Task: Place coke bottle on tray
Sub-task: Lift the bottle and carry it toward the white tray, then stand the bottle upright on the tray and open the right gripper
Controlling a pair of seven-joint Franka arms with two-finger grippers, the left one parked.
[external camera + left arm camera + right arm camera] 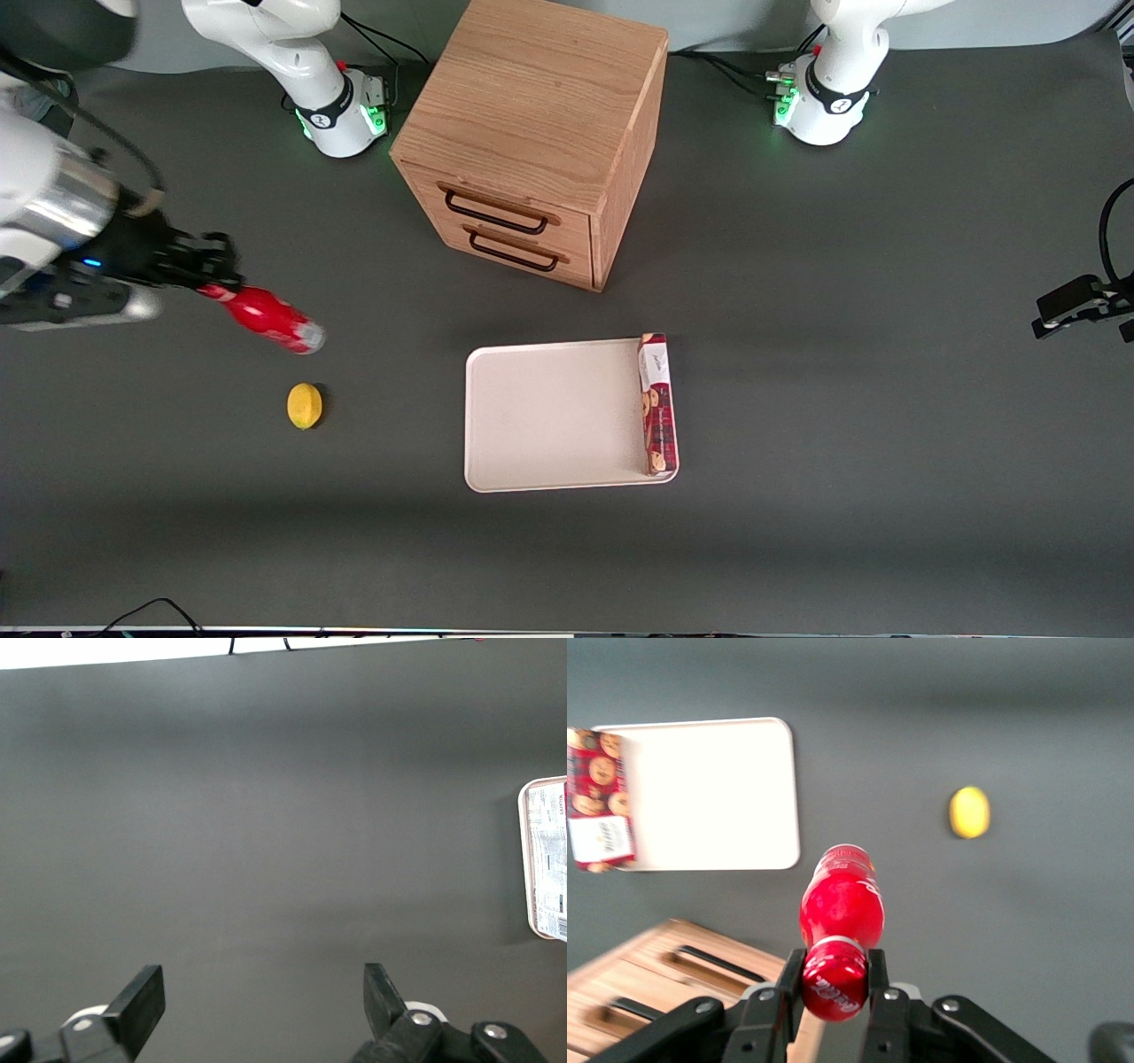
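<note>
My right gripper is shut on the cap end of the red coke bottle, holding it tilted in the air toward the working arm's end of the table. In the right wrist view the fingers clamp the red cap of the coke bottle, its silvery base pointing away. The cream-white tray lies flat on the table in front of the wooden cabinet, well apart from the bottle. It also shows in the right wrist view.
A long red cookie box lies in the tray along its edge toward the parked arm. A yellow lemon lies on the table just nearer the front camera than the bottle. The wooden two-drawer cabinet stands farther back.
</note>
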